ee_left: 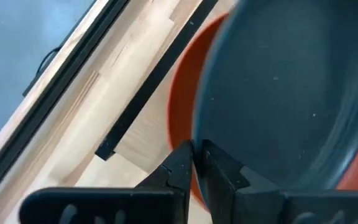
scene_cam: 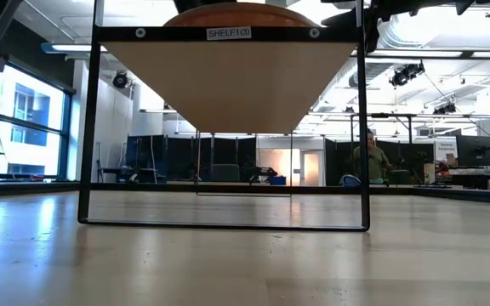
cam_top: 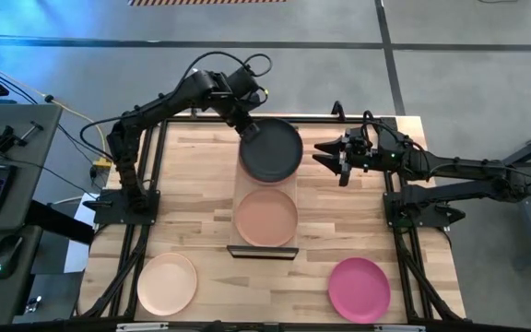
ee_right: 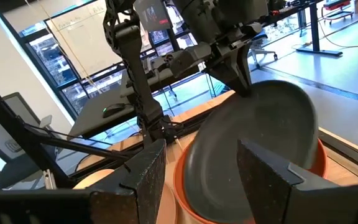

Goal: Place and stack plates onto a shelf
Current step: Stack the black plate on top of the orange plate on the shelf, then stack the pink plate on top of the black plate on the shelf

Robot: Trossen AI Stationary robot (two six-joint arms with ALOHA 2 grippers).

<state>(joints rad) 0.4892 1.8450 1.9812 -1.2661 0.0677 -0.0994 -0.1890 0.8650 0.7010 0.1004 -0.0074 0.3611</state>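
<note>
The dark grey plate [cam_top: 272, 150] sits tilted over the coral red plate [ee_left: 182, 106] at the far end of the shelf [cam_top: 242, 242]. My left gripper [cam_top: 250, 129] is shut on the grey plate's rim. The peach-tan plate [cam_top: 265, 218] lies flat on the shelf's near half and shows on top of the shelf frame [scene_cam: 228, 34] in the low view. My right gripper [cam_top: 332, 157] hovers open to the right of the grey plate, touching nothing. A pale cream-pink plate [cam_top: 167, 283] and a magenta plate [cam_top: 359, 289] lie flat on the table near its front edge. My left gripper [ee_left: 196, 149] pinches the dark grey plate's rim [ee_left: 211, 134] on its far-left side, one finger over the rim and one under it. The fingers slant down from the table's far left. The plate is tilted with the held side [ee_right: 248, 93] raised and its opposite edge low in the coral red plate [ee_right: 185, 186].
The shelf is a raised board on a thin black frame [scene_cam: 83, 127] in the table's middle. Black rails [cam_top: 155, 175] run along the table's sides. Bare tabletop lies between the two front plates and beside the shelf. A person stands far off in the room [scene_cam: 371, 157].
</note>
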